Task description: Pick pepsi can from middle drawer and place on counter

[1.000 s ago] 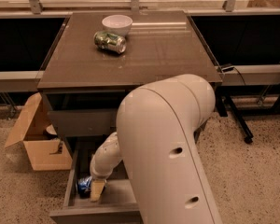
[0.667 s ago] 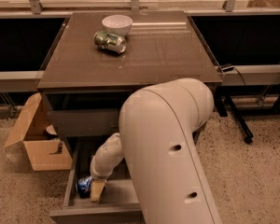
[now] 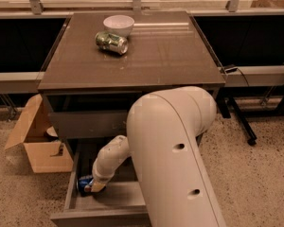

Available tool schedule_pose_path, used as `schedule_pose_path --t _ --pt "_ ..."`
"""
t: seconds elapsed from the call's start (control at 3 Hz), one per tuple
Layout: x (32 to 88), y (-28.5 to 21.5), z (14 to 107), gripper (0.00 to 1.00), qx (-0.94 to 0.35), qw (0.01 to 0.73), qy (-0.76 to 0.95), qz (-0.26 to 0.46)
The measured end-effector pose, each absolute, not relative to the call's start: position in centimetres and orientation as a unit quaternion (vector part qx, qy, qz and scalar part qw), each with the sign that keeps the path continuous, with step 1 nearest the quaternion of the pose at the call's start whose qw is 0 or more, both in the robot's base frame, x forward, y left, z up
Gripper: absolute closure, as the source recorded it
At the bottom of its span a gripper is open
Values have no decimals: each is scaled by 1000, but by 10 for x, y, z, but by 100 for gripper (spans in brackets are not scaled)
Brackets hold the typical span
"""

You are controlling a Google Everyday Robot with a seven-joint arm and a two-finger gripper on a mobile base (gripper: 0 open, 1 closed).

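A speckled floor and a dark window wall frame the cabinet where the robot's white arm reaches down into the open middle drawer. The gripper sits low at the drawer's left side, right against the pepsi can, which lies on the drawer floor on the gripper's left and appears to touch it. How far the gripper is open, and whether it has hold of the can, cannot be told from this angle.

Over the past second the gripper has moved down slightly and begun to close. The gripper has stayed at the can, the can has kept its spot, and the arm's bulky upper link has drifted slightly. This suggests the grasp is being settled and the lift has not begun, so the task looks to be at its early stage.

The counter, the can's destination, lies well above and beyond the gripper. At its far edge sit a green can on its side and a white bowl, the two touching. An open cardboard box stands on the floor to the gripper's left, outside the drawer.
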State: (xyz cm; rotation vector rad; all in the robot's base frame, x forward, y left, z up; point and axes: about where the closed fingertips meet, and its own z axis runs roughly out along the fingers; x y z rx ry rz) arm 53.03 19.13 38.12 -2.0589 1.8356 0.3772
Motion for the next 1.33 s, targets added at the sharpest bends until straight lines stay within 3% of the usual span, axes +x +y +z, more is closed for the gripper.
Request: schedule_pose_path --t 0.67,1.33 --pt "530 197 373 96 -732 169 644 145" --pt "510 189 444 100 -749 257 592 152"
